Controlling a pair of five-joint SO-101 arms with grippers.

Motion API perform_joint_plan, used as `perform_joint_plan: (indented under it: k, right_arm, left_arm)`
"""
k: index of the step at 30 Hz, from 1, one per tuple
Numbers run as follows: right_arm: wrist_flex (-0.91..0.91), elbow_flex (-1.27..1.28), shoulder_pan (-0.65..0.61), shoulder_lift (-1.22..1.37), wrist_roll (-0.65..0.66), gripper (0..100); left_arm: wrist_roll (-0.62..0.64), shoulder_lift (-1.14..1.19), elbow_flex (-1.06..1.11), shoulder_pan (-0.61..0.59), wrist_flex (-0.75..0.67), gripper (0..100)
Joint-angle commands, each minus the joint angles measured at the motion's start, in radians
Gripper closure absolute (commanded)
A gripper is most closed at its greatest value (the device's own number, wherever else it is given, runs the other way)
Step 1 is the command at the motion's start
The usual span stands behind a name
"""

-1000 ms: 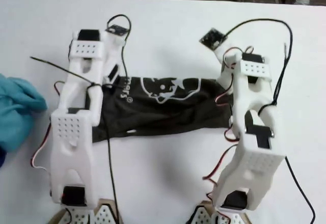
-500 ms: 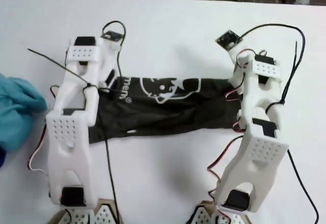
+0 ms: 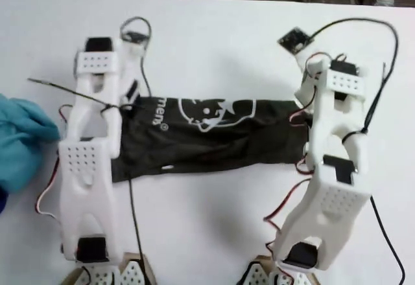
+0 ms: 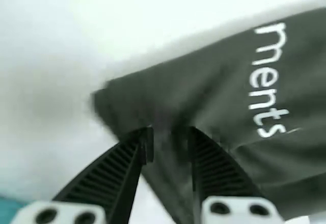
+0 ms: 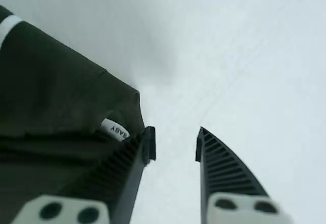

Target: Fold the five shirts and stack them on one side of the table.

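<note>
A black shirt [image 3: 214, 136] with white print lies folded into a long strip across the middle of the white table [image 3: 214, 39]. My left gripper [image 4: 168, 142] is at the strip's left end, fingers apart, with the dark fabric [image 4: 204, 81] showing in the gap between them. My right gripper [image 5: 173, 145] is open over bare table just past the strip's right end. One of its fingers sits beside the shirt corner [image 5: 51, 81] with the white label. In the high view the left arm [image 3: 87, 162] and right arm [image 3: 331, 168] flank the shirt.
A crumpled teal shirt [image 3: 19, 142] lies at the table's left edge. Thin black cables [image 3: 363, 39] loop off both arms over the table. Bare table stretches behind the shirt and in front of it between the arm bases.
Both arms have moved outward, the left one to the left and the right one to the right. More of each end of the black strip now shows.
</note>
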Motion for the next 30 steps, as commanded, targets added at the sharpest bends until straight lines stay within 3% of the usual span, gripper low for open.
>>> perform_joint_plan:
  k: [1,10,15,23,30]
  right_arm:
    - [0.101,-0.041,0.013,-0.174,-0.008,85.4]
    - [0.387,-0.040,0.007,-0.407,-0.009,81.7]
    - [0.509,-0.038,0.013,-0.550,-0.009,81.7]
    - [0.536,-0.014,0.024,-0.727,-0.009,81.7]
    - [0.527,0.120,0.016,-0.837,0.000,81.7]
  left_arm:
    - [0.052,-0.052,-0.045,-0.072,0.031,85]
    - [0.071,-0.095,0.206,-0.124,0.026,81]
    - [0.135,-0.095,0.209,-0.127,-0.002,81]
    - [0.153,-0.212,0.196,-0.126,0.025,81]
    - [0.150,-0.370,0.479,-0.100,0.014,81]
